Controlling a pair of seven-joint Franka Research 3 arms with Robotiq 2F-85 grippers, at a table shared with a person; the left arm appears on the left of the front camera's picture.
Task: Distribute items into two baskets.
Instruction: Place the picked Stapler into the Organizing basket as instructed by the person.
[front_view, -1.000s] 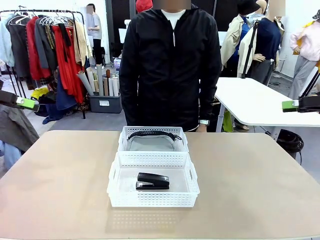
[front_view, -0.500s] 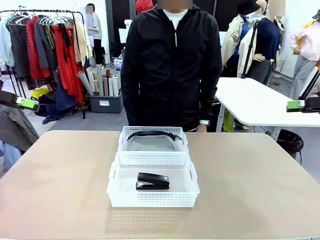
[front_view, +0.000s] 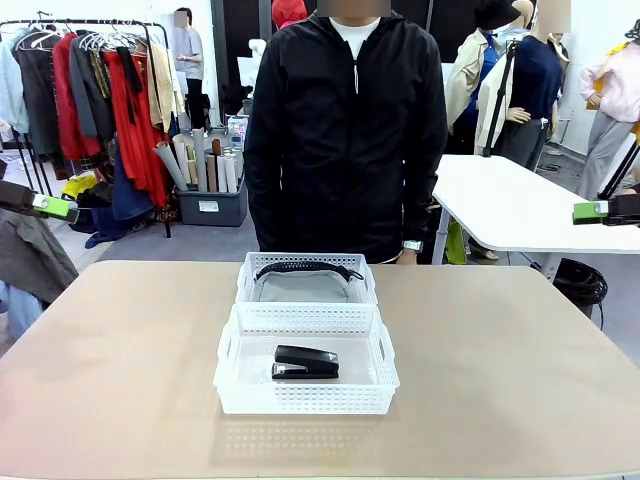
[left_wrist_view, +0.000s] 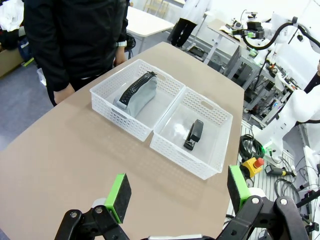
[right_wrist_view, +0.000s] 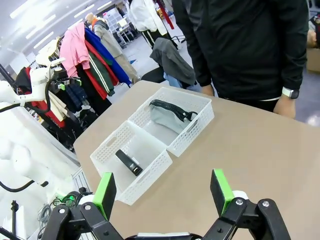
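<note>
While both arms hang back at the frame edges, left gripper (left_wrist_view: 175, 192) and right gripper (right_wrist_view: 162, 192) gaping wide with nothing held, barely anything's moved: stapler (front_view: 305, 363) in the near basket (front_view: 306, 400) at center, pouch (front_view: 304, 282) in the far basket (front_view: 245, 280) just above, so sorting looks finished

Tan surface (front_view: 120, 380) in front. Clothes rack (front_view: 90, 90) far left with red and beige garments, grey bin (front_view: 210, 207) of paper rolls beside it. White table (front_view: 510, 205) at right, grey floor, bright overhead light.

Baskets (front_view: 305, 385): white perforated plastic. Pouch (front_view: 304, 286): soft grey cloth. Stapler (front_view: 305, 363): glossy black. Table (front_view: 120, 380): smooth matt tan.
</note>
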